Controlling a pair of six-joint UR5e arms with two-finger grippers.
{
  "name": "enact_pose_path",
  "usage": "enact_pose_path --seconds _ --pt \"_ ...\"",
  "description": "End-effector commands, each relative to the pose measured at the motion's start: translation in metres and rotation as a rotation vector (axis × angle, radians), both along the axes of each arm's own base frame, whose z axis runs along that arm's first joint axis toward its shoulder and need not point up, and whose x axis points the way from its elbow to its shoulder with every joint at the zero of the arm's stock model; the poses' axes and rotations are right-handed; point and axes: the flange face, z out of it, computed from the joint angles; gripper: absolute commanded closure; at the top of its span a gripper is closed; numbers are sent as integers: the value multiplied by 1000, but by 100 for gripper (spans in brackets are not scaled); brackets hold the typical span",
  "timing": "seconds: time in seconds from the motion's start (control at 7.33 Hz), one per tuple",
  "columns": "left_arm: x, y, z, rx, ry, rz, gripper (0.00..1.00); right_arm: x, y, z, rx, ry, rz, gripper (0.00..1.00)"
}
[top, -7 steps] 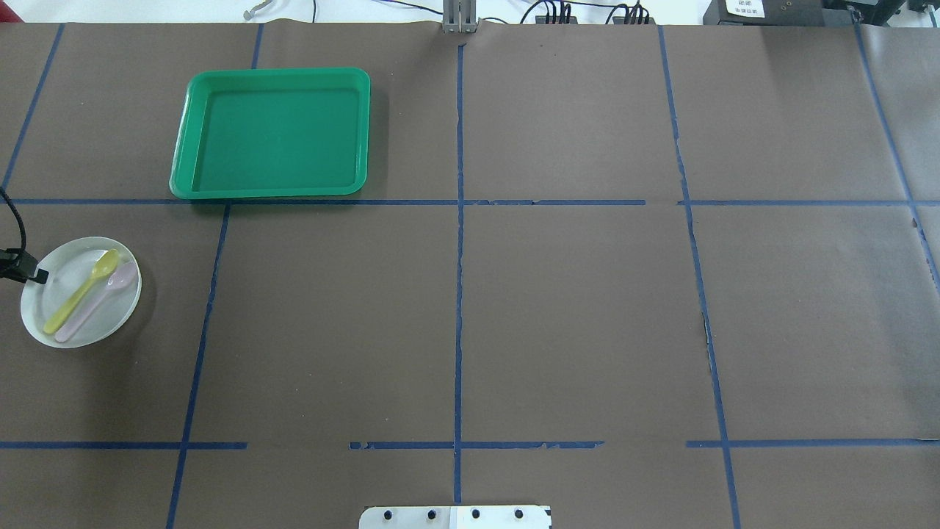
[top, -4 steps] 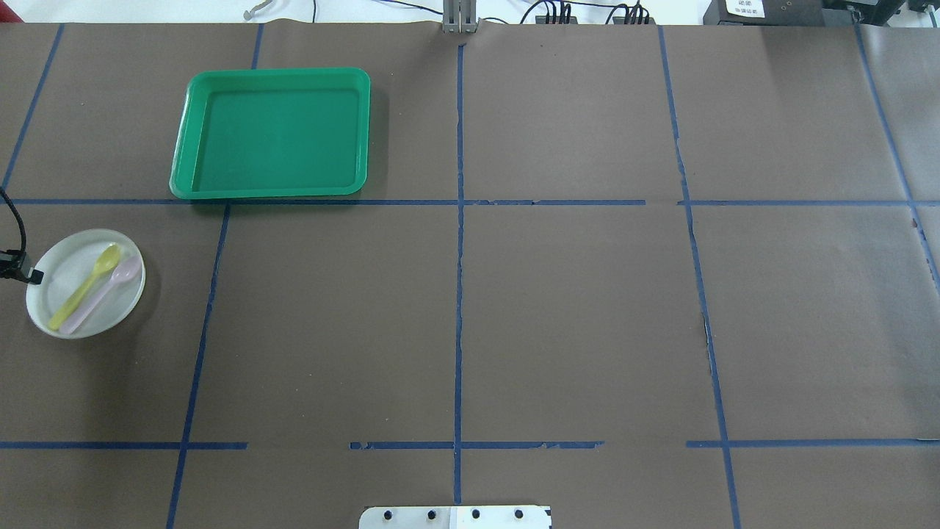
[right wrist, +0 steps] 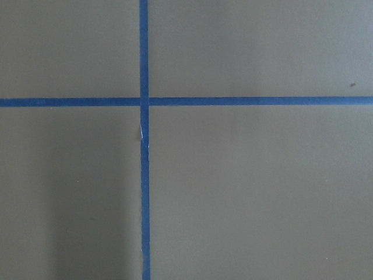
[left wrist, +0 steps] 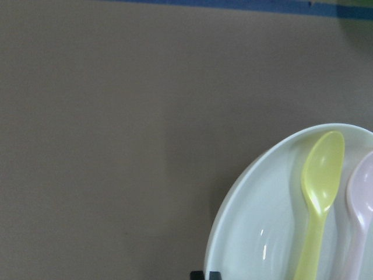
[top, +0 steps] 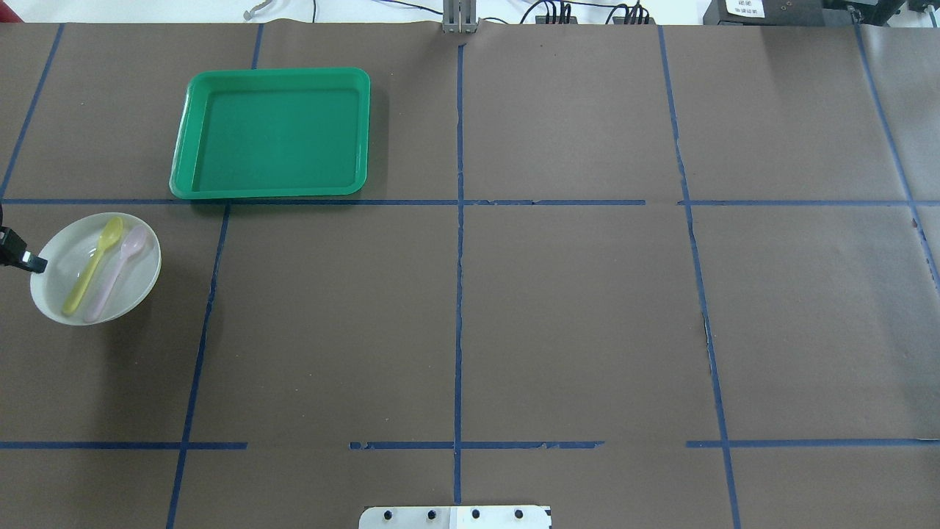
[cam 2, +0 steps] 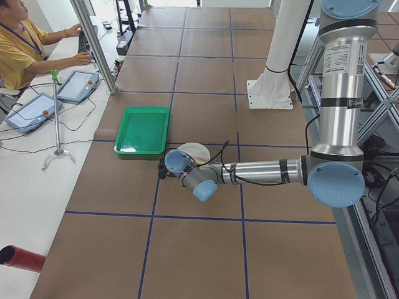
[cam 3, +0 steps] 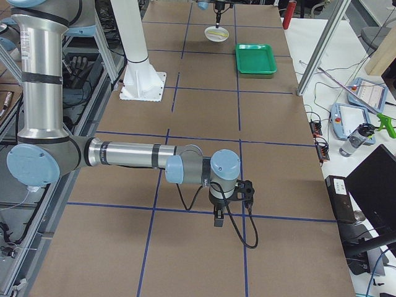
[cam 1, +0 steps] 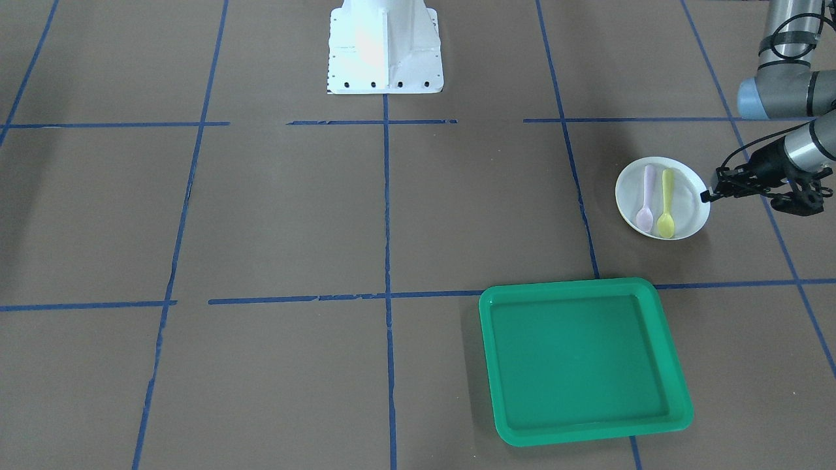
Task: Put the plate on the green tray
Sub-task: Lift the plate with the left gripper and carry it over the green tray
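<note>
So the small round white plastic plate [top: 139, 283], its rim pinched in my left gripper's [top: 37, 263] fingers, is apart from the large rectangular green plastic tray [top: 272, 132]: carry and set-down remain, and whether the right gripper's [cam 3: 218, 221] fingers are parted I cannot tell.

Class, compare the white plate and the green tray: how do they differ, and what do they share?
Shape: the plate is round, the green tray rectangular with rounded corners. Size: the plate is far smaller than the green tray. State: the plate carries a yellow spoon and a purple spoon, with the left gripper at its rim; the green tray holds nothing. Both have raised rims.
</note>
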Motion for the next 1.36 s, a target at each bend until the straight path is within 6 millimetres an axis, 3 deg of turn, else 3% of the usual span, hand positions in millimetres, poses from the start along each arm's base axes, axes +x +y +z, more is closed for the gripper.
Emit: enact_pose_path --seconds 0.0,0.27,0.41,0.55,0.68,0.95,1.23 --pt "-4 -69 -67 -106 24 -74 100 0 0 0 -1 0 0 0" --pt "19 -130 -137 -158 12 -91 100 0 0 0 -2 0 0 0" --pt "35 -158 -148 -162 -12 -110 100 0 0 0 0 1 0 0" --pt "53 -180 -143 -151 -87 -165 100 0 0 0 0 1 0 0" --pt "64 -182 -147 -142 -95 -175 100 0 0 0 0 1 0 0" --pt "120 -193 -146 -135 -93 -258 100 0 0 0 0 0 0 0" --pt "166 -182 -144 -148 -78 -245 100 0 0 0 -2 0 0 0"
